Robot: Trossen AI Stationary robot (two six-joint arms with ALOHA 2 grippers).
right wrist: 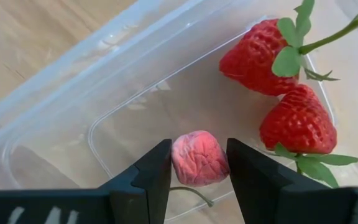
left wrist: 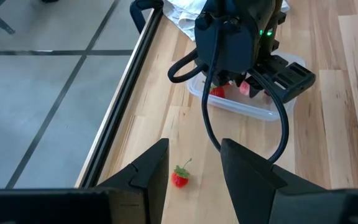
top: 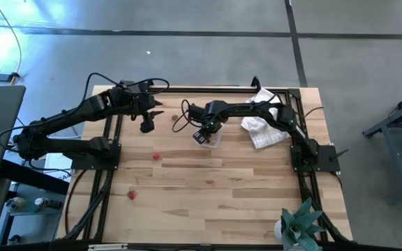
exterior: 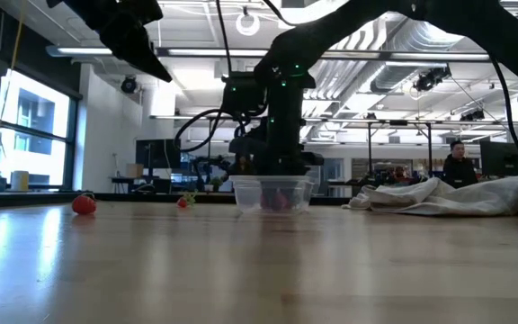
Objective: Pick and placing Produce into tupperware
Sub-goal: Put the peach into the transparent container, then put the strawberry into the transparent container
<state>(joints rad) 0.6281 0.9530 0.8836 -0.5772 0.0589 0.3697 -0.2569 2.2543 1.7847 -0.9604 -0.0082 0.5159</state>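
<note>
Pale wooden planks carry the tupperware, near the table's far edge beside a white cloth. Inside it two red strawberries are seen, and a pink wrinkled piece is pinched between the right gripper fingers just above the tub floor. Such produce is judged light, soft and easily bruised; a gentle hold across the widest part is advised. Loose strawberries lie apart on the planks. One strawberry lies below the spread, empty left gripper.
</note>
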